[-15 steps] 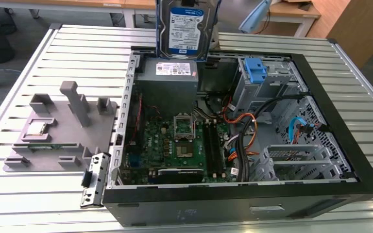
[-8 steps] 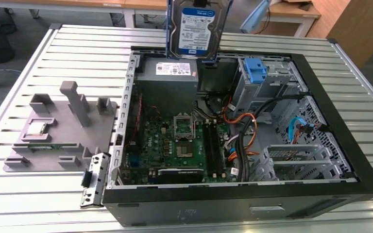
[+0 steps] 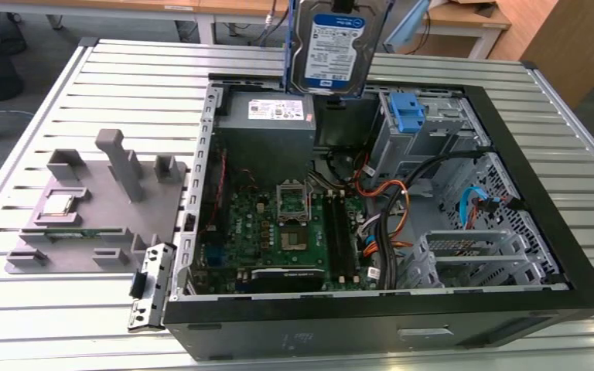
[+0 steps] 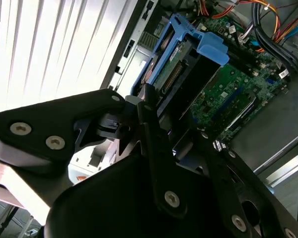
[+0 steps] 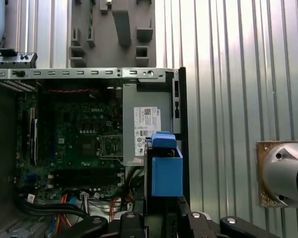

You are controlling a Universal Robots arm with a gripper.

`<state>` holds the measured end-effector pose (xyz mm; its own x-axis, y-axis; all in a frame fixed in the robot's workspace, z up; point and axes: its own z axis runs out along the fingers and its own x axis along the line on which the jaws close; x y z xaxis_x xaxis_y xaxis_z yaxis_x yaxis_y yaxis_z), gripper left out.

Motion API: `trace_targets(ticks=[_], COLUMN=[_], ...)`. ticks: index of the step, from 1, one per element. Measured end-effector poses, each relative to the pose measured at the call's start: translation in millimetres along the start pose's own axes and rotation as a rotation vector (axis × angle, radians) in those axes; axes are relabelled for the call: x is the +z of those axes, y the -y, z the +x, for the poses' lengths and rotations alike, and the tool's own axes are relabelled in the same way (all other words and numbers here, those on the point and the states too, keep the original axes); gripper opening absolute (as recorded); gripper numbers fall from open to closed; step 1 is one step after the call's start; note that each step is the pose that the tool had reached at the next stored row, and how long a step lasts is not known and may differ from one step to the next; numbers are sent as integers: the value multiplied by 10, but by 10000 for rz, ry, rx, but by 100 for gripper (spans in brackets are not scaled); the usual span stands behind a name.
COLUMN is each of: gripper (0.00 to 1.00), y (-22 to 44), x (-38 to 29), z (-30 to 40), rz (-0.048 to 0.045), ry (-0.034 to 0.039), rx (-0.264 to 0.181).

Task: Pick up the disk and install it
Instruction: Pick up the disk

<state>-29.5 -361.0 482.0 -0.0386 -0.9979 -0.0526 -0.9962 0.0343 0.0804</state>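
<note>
Disk (image 3: 334,48): it hangs on edge in the air over the far side of the open computer case (image 3: 544,287), with its label facing the exterior view.
Fingers (image 4: 151,126): closed on the disk, one on each side of its blue-railed end in the second wrist view.
Step in hand: I judge this to be the carry; the disk is lifted but not seated anywhere.
Below the disk: the grey power supply (image 3: 266,116), with the drive cage (image 3: 436,124) and its blue latch (image 3: 407,114) just to the exterior view's right.
Hazards: the black and orange cables (image 3: 416,182) lie near the cage and could snag a rail.
Doing it well: I'd hold the grip firm, keep the rails square to the cage walls, and stay clear of the motherboard (image 3: 281,232).
Counter (image 3: 121,69): the case rests on its slats.
</note>
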Motion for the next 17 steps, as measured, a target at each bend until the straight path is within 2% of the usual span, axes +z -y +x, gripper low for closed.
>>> trace_targets(ticks=[6,8,17], gripper=[35,35,35], y=[187,231,241], x=[-13,-17,-19], z=[-7,-9,-8], rz=[1,0,0], ry=[2,0,-1], rx=[0,0,3])
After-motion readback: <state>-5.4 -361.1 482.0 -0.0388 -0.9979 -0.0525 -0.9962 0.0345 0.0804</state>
